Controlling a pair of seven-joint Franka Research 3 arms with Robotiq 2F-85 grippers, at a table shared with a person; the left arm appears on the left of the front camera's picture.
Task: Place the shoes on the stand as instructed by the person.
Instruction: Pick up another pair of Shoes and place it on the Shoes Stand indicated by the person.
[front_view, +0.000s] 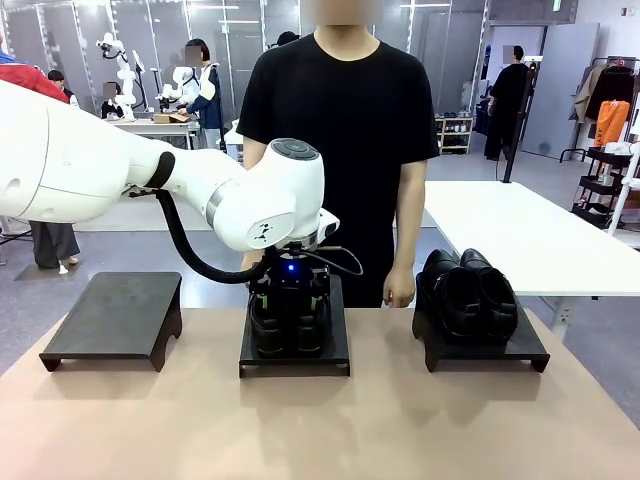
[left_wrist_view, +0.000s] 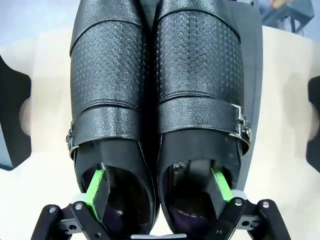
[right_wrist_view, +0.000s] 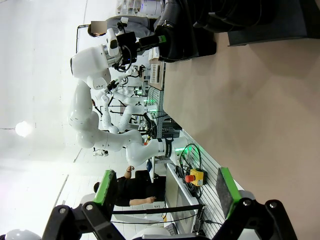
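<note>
Left pincer (left_wrist_view: 157, 187) spread, one finger inside each shoe of the pair (left_wrist_view: 157, 90) on the middle stand (front_view: 294, 362); a crooked lift-out could snag a collar and drag both shoes off.

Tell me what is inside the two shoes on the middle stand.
One green pad of the open left gripper sits inside each shoe of the buckled pair, above dark insoles. The toe ends inside are hidden by the uppers. The middle stand beneath is mostly covered.
</note>
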